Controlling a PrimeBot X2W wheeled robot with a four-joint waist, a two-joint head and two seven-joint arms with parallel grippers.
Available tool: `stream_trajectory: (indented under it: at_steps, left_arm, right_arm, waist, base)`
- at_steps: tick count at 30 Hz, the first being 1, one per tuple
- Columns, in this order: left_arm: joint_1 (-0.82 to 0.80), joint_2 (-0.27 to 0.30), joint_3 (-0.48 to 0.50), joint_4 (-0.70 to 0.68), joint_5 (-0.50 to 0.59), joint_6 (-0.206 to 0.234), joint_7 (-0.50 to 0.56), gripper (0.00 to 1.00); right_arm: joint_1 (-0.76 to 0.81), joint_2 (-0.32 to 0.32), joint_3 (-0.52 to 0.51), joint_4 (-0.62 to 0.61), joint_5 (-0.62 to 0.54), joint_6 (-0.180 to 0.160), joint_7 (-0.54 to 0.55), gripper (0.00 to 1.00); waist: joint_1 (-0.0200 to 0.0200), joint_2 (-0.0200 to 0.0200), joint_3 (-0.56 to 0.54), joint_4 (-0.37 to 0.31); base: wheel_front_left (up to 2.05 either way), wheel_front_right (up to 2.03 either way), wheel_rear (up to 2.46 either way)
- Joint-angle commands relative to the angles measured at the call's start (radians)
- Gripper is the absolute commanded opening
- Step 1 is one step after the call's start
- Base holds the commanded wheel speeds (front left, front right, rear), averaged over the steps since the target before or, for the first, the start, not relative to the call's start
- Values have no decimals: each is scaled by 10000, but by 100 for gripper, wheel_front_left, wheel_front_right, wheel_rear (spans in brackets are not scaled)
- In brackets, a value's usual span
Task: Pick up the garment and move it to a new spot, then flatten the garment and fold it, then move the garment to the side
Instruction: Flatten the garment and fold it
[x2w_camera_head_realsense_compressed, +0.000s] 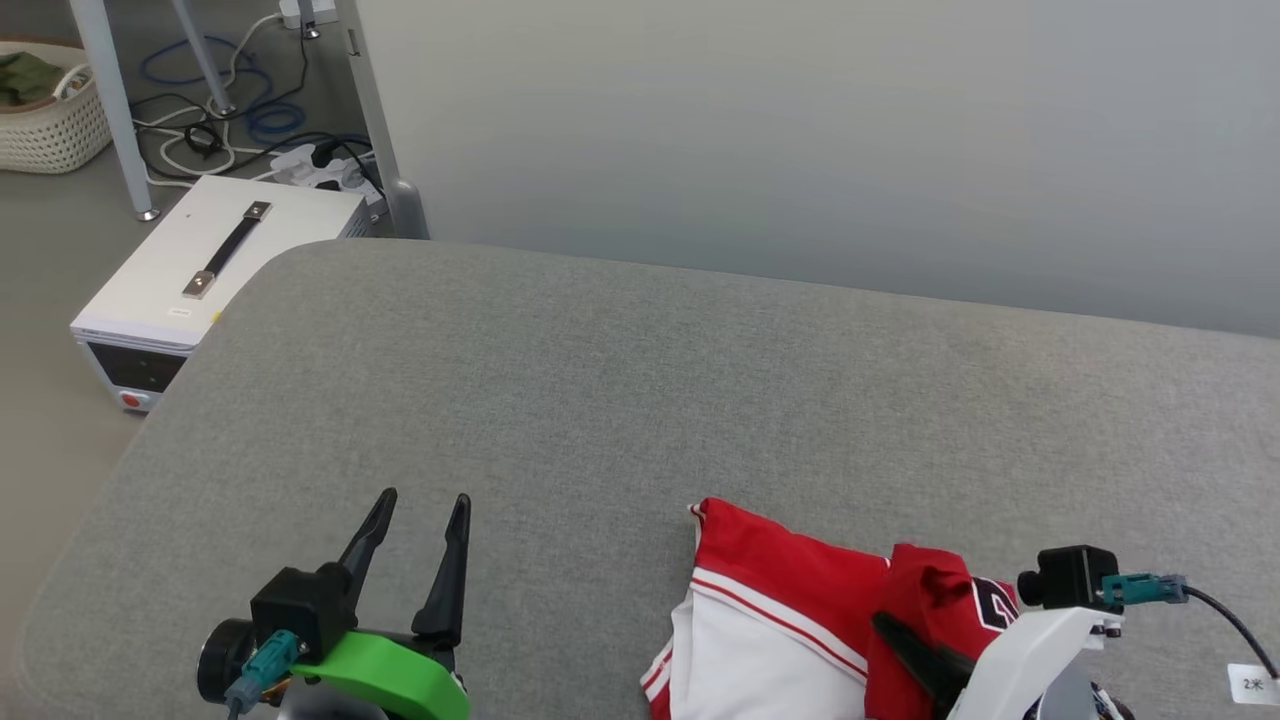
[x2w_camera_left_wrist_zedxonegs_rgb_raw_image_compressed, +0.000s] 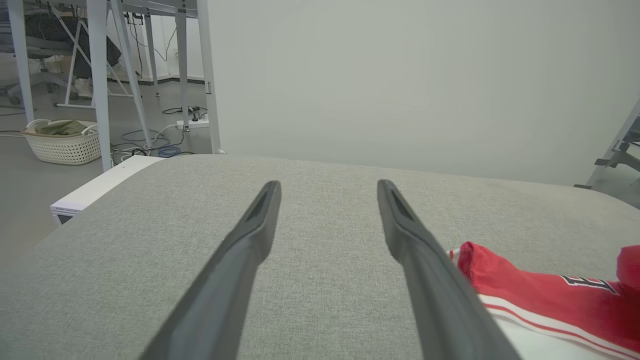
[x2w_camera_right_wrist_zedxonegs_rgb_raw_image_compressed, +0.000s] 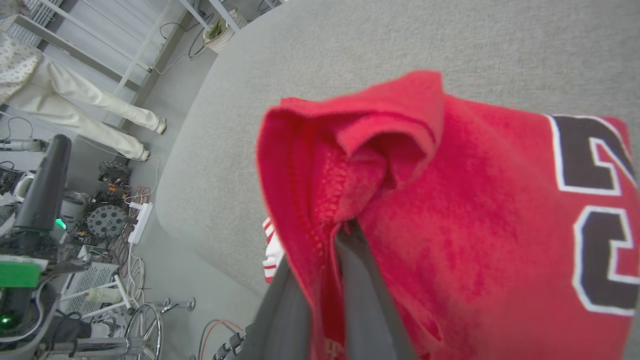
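The garment is a red shirt with a white sleeve and striped trim, lying bunched at the near right of the grey padded table. My right gripper is shut on a raised fold of its red cloth. In the right wrist view the fingers pinch the garment, and black white-outlined lettering shows to the right of them. My left gripper hovers open over bare table at the near left, holding nothing. In the left wrist view the left gripper stands wide, with the garment to its right.
On the floor beyond the table's left edge stand a white box with a handle, a woven basket, cables and metal table legs. A pale wall panel rises behind the table. A person's legs are off the table's end.
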Motion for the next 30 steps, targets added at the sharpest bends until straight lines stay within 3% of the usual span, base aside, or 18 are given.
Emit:
stream_trajectory:
  at_steps: [1, 12, 20, 21, 22, 23, 24, 30]
  left_arm:
    - [35, 72, -1, 21, -37, -56, -59, 100]
    - [-85, 59, -161, 91, -68, -57, -59, 100]
    - [-238, 65, -229, 191, -129, -57, -59, 100]
    - [-257, 65, -226, 201, -135, -57, -59, 100]
    - [-266, 67, -225, 206, -141, -57, -59, 100]
    - [-275, 68, -222, 211, -146, -57, -59, 100]
    - [-278, 71, -222, 218, -150, -57, -59, 100]
    - [-244, 80, -180, 357, -213, -57, -59, 100]
  right_arm:
    - [-164, 34, 166, 139, 243, -6, -186, 0]
    - [-1221, 43, 1473, 1772, 277, -6, -1714, 0]
    - [-1830, 44, 1785, 3221, 287, -6, -2355, 0]
    - [-1914, 44, 1779, 3426, 316, -6, -2463, 8]
    - [-1981, 44, 1800, 3569, 335, -6, -2539, 42]
    - [-2066, 44, 1842, 3741, 349, -6, -2635, 93]
    - [-2130, 44, 1888, 3866, 380, -6, -2698, 100]
    - [-2453, 44, 2737, 3992, 1275, -6, -2860, 100]
  waist:
    - [0, 0, 19, 136]
    - [0, 0, 287, 693]
    - [0, 0, 496, 1034]
    - [0, 0, 517, 1067]
    - [0, 0, 531, 1086]
    - [0, 0, 548, 1108]
    - [0, 0, 555, 1121]
    - [0, 0, 493, 1102]
  base:
    - [0, 0, 0]
    - [0, 0, 0]
    - [0, 0, 0]
    - [0, 0, 0]
    - [0, 0, 0]
    - [0, 0, 0]
    - [0, 0, 0]
    - [0, 0, 0]
